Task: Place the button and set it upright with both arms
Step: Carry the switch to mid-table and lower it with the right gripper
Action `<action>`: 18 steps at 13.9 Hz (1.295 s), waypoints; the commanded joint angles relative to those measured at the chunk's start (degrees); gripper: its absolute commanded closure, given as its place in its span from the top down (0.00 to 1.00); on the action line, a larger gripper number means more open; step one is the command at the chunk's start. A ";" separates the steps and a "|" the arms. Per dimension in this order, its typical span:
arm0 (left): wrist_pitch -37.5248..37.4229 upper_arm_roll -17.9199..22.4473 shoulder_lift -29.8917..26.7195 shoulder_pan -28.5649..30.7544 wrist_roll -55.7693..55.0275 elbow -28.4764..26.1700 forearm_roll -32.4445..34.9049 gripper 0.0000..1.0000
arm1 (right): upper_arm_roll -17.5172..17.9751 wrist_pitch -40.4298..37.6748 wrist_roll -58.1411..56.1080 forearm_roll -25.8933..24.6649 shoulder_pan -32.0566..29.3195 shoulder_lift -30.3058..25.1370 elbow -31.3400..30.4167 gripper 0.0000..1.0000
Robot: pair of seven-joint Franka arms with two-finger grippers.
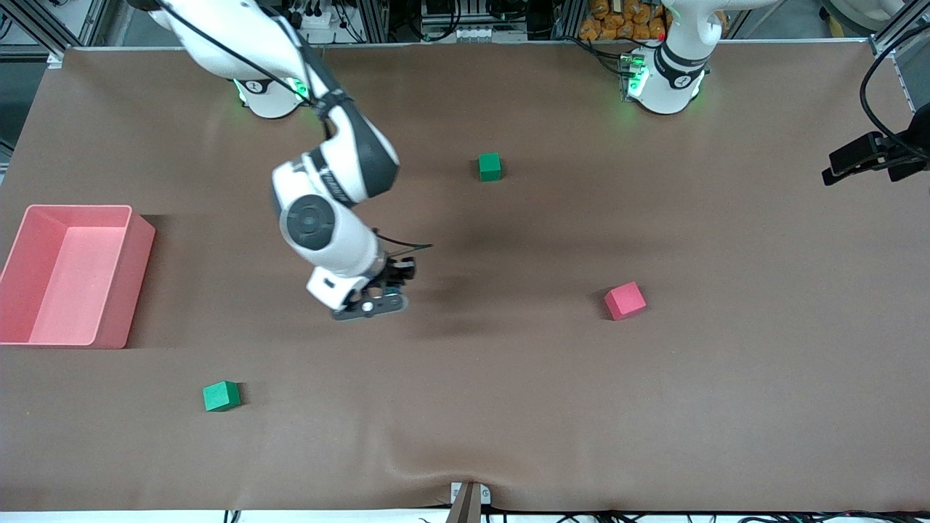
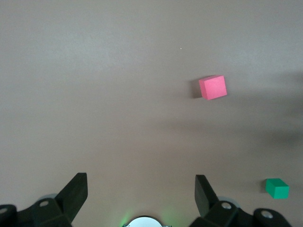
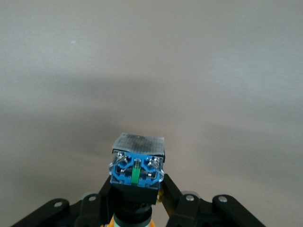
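My right gripper (image 1: 389,285) hangs low over the middle of the brown table (image 1: 508,378), shut on the button (image 3: 136,172). In the right wrist view the button's blue base with a green strip faces the camera. Its black body sits between the two fingers (image 3: 171,194), and a bit of orange cap shows close to the palm. My left gripper (image 2: 140,191) is open and holds nothing. It is high above the table and shows at the right edge of the front view, where the left arm's base (image 1: 672,73) also appears.
A red cube (image 1: 625,300) (image 2: 212,87) lies toward the left arm's end. One green cube (image 1: 490,166) (image 2: 277,188) sits closer to the bases, another (image 1: 221,396) close to the front camera. A pink bin (image 1: 138,247) stands at the right arm's end.
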 commanded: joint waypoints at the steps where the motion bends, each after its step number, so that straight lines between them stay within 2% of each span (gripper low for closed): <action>1: -0.67 -0.26 -0.03 0.33 0.38 0.21 -0.53 1.00 | -0.63 1.81 2.08 1.34 3.38 4.48 2.61 0.00; 4: -0.67 -0.26 0.06 0.33 0.38 0.21 -0.53 1.00 | -0.54 7.25 4.36 1.78 6.20 6.86 1.12 0.00; 12: -0.67 -0.26 0.06 0.42 0.56 0.13 -0.53 1.00 | 0.52 11.66 7.18 1.87 6.91 10.55 -1.52 0.00; 18: -0.67 -0.26 0.06 0.42 1.00 0.13 -0.53 1.00 | 0.52 11.66 8.68 1.87 7.08 11.87 -1.70 0.00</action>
